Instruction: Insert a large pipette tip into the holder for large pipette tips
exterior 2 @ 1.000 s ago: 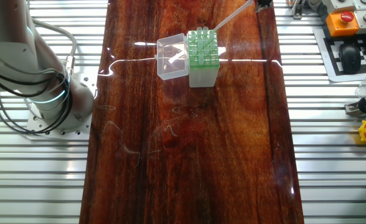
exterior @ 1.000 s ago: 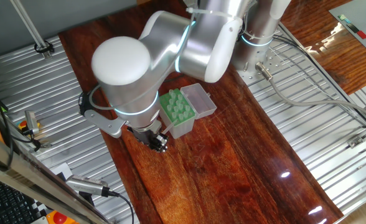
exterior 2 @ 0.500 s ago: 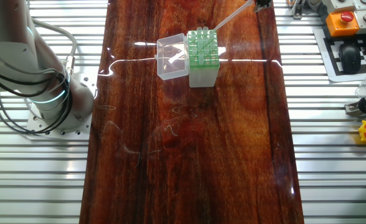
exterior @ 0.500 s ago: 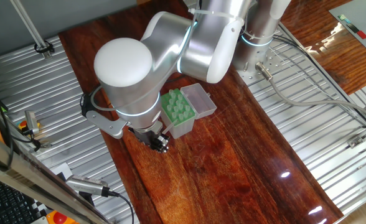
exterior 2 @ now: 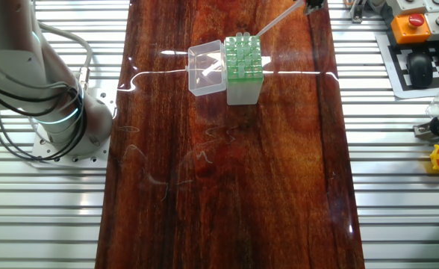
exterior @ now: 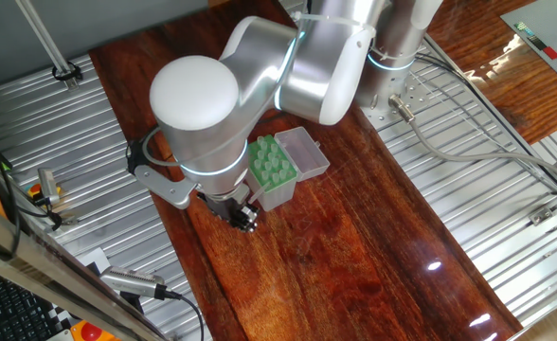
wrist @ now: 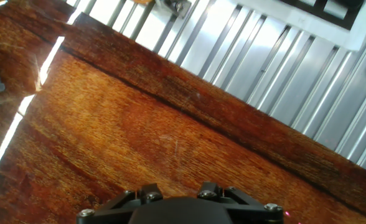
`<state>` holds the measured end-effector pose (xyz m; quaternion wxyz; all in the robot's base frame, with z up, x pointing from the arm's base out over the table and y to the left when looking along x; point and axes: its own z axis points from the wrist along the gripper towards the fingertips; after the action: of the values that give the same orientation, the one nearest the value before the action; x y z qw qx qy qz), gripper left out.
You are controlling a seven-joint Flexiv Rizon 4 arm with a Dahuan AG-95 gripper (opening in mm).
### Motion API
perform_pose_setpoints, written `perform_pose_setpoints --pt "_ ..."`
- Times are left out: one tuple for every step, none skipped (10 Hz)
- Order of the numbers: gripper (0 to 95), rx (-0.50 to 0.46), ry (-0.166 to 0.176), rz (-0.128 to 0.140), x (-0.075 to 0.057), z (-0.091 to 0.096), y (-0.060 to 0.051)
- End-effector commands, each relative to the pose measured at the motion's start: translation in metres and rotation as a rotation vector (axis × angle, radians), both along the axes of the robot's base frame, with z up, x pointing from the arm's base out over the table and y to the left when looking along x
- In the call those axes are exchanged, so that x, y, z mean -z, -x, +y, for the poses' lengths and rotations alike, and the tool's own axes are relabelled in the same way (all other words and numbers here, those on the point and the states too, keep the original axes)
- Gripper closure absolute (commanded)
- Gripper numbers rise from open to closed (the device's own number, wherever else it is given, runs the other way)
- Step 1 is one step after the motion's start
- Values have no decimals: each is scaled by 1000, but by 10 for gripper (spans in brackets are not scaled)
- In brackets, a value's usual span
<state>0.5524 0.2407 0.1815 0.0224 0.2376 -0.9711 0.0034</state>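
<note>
- The gripper [exterior: 243, 218] is holding the pipette tip [exterior 2: 277, 19] at its wide end, slanting it down toward the green-topped holder [exterior 2: 243, 58].
- The holder is standing about midway across the surface [exterior 2: 227, 187].

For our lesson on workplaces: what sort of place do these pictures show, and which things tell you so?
Probably a robotics lab bench. A silver robot arm is bolted beside a wooden table, a green-topped box of pipette tips stands on it, and a red emergency-stop button sits nearby.
</note>
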Motion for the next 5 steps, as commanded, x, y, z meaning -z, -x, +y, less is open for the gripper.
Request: perform_pose_setpoints --pt "570 1 -1 -4 0 0 -1" --pt "570 0 -1 -4 0 0 -1" --pt "570 -2 -3 -4 0 0 -1" --pt "760 -3 -2 -2 0 0 -1" --pt "760 -2 0 -1 0 -1 0"
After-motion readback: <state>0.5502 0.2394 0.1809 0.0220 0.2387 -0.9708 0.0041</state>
